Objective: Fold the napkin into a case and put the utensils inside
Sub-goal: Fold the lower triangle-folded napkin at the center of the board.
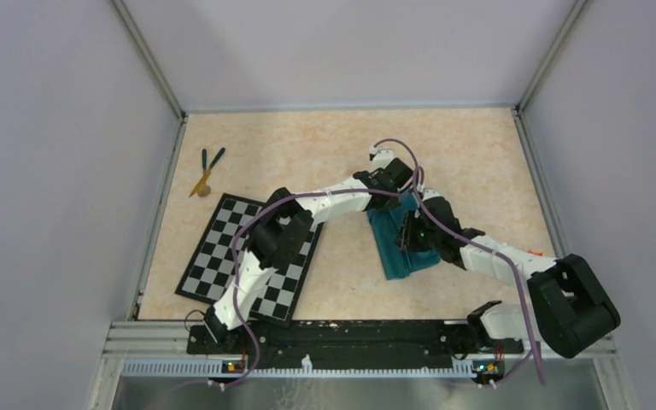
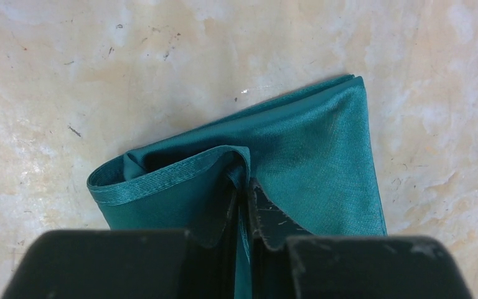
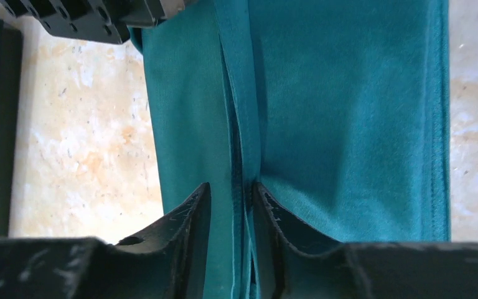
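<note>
The napkin (image 1: 393, 248) is seen folded into a narrow oblong of several layers, laid flat on the table (image 1: 325, 154) to the right of the checkerboard (image 1: 252, 256) and apart from it. Its long side is set roughly away from the arm bases, slightly slanted. Both arms are brought together over it, the left one reaching across from the left to the far end and the right one placed over the middle. In the left wrist view the left gripper (image 2: 246, 187) is shown with its fingers (image 2: 267, 218) drawn narrow, and a hemmed edge of the cloth is pinched between them; beside the pinch the top layer is curled up into a small open loop. In the right wrist view the right gripper (image 3: 231, 187) is set astride a raised ridge of cloth that runs along the napkin's length; its fingers (image 3: 193, 224) are held a little apart with the ridge between them, and whether the ridge is squeezed cannot be told. The utensils (image 1: 204, 171), two dark green and one tan, are left in a small bunch at the far left of the table, beyond the checkerboard and well apart from the napkin.
</note>
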